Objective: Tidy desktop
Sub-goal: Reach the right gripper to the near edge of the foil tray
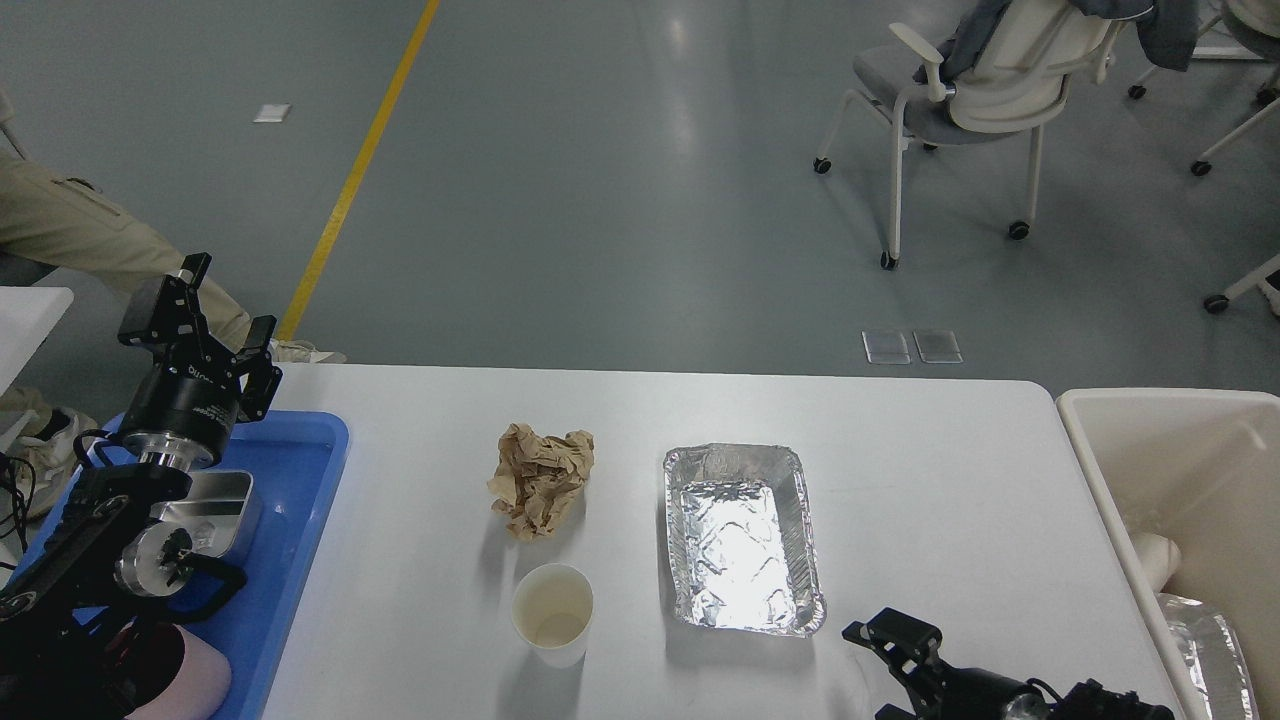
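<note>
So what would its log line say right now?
left hand: open, over blue tray | right hand: open, low | desktop: crumpled paper, cup, foil tray

Our 2 arms are black. Left arm: cylindrical black wrist with small white lettering, polished silver ring under it, round silver joint cap lower down, black cables looping beside the links. Its gripper has 2 blocky black fingers. Right gripper: black, angular, only partly visible.
</note>
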Robot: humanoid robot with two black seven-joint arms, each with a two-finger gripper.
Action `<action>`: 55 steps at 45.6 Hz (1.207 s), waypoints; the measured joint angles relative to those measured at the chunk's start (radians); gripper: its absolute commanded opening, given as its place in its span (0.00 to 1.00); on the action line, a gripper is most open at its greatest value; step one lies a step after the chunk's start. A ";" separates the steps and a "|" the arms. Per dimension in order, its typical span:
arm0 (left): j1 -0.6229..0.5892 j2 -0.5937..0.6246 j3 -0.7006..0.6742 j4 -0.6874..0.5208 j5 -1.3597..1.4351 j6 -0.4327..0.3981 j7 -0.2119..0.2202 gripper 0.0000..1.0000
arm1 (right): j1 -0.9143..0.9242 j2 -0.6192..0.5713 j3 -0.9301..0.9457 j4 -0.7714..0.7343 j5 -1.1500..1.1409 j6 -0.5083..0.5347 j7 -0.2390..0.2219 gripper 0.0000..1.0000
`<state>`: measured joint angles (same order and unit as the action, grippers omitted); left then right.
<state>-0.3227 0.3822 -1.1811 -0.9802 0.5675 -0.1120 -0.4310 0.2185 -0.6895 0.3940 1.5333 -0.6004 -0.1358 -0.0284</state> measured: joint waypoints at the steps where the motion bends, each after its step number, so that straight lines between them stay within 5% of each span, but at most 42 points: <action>1: 0.000 0.001 0.000 0.000 0.000 0.000 0.000 0.97 | 0.002 0.010 0.001 0.001 0.002 -0.005 0.000 1.00; 26: 0.007 0.011 0.000 0.000 0.000 0.000 0.000 0.97 | 0.100 0.117 0.005 -0.013 0.010 -0.029 0.001 1.00; 55: 0.016 0.015 0.000 0.000 0.000 0.000 -0.001 0.97 | 0.102 0.247 0.004 -0.197 0.008 -0.019 0.012 1.00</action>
<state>-0.3067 0.3973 -1.1810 -0.9806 0.5675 -0.1119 -0.4324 0.3207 -0.4425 0.3980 1.3365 -0.5921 -0.1548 -0.0161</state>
